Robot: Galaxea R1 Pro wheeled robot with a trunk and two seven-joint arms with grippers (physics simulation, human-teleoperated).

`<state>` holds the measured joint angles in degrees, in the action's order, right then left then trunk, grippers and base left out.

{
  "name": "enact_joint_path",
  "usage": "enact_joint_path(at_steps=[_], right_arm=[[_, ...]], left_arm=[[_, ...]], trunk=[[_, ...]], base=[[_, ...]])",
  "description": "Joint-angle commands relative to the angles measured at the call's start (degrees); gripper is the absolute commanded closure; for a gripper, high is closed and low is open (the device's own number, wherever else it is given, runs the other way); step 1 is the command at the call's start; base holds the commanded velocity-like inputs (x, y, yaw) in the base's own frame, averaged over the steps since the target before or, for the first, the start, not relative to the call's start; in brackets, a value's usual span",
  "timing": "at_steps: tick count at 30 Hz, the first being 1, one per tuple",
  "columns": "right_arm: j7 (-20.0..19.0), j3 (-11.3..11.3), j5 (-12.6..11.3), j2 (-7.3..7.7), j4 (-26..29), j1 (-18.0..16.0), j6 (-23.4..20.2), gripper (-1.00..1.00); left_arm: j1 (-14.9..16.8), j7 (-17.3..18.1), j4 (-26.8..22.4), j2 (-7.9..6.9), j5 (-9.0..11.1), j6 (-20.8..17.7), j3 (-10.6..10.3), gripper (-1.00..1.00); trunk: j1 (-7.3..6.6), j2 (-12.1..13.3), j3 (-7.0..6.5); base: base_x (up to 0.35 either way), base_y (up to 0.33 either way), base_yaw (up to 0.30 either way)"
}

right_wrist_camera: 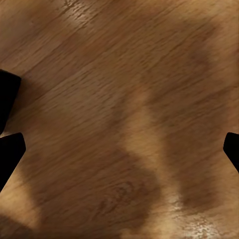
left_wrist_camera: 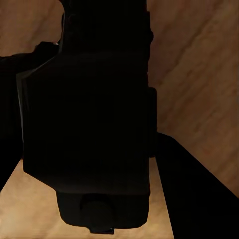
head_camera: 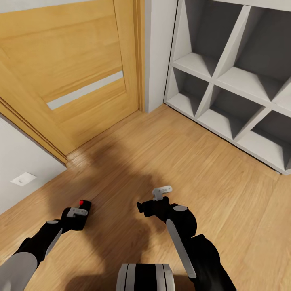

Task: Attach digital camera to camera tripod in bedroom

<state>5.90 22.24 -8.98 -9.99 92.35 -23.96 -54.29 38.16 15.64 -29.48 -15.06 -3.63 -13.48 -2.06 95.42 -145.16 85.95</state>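
Note:
In the head view the digital camera (head_camera: 83, 207), black with a red button on top, is held low over the wooden floor by my left gripper (head_camera: 77, 212), which is shut on it. The left wrist view has the camera's dark boxy body (left_wrist_camera: 89, 129) pressed close between the fingers. My right gripper (head_camera: 147, 206) hangs over the floor at the centre, open and holding nothing; in its wrist view the fingertips (right_wrist_camera: 9, 149) sit far apart above bare boards. The camera tripod is out of view.
A wooden door (head_camera: 68, 72) stands at the back left, with a white wall (head_camera: 20, 161) beside it. White cubby shelving (head_camera: 234, 81) with grey insides runs along the right. Wooden floor (head_camera: 169, 153) stretches between them.

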Motion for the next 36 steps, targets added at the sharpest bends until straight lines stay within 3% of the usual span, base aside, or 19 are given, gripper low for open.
enact_joint_path(at_steps=[1,11,21,24,28,29,34,36], right_arm=[[0.6,0.04,-0.61,0.0,0.04,-0.03,-0.21,-1.0],[0.48,-0.17,-0.61,0.0,0.04,-0.04,-0.13,-1.0],[0.28,-0.56,-0.61,0.0,0.08,-0.22,-0.12,-1.0],[0.08,-0.61,-0.62,0.0,0.1,-0.17,-0.16,-1.0],[-0.03,-0.57,-0.66,0.0,0.11,0.04,-0.17,-1.0],[-0.03,-0.57,-0.66,0.0,0.11,0.04,-0.17,-1.0],[-0.11,-0.13,-0.68,0.0,0.11,0.7,0.58,-1.0],[-0.14,-0.03,-0.69,0.0,0.11,1.18,1.22,-1.0]], left_arm=[[0.0,0.13,-0.44,0.01,-0.5,-0.98,-0.13,1.0],[-1.46,-0.01,-7.41,0.27,-0.5,-9.23,-0.02,1.0],[-4.96,0.02,-18.01,0.69,-0.09,-19.2,3.46,1.0],[-7.63,0.05,-23.53,0.67,-0.03,-23.17,4.71,1.0],[-13.07,0.17,-34.67,0.86,0.04,-28.42,7.33,1.0],[-13.07,0.17,-34.67,0.86,0.04,-28.42,7.33,1.0],[-20.08,0.14,-47.66,2.6,-0.08,-34.13,9.36,1.0],[-21.32,0.04,-49.47,3.07,-0.13,-34.8,9.57,1.0]], trunk=[[-0.01,-0.02,0.04],[-0.22,0.09,-1.74],[-0.47,0.23,-3.95],[-0.55,0.27,-4.62],[-0.65,0.32,-5.5],[-0.68,0.33,-5.72],[-0.81,0.4,-6.83],[-0.86,0.43,-7.27]], base=[[0.0,0.0,0.0],[0.0,0.0,0.0],[0.0,0.0,0.0],[0.0,0.0,0.0],[0.0,0.0,0.0],[0.0,0.0,0.0],[0.0,0.0,0.0],[0.0,0.0,0.0]])
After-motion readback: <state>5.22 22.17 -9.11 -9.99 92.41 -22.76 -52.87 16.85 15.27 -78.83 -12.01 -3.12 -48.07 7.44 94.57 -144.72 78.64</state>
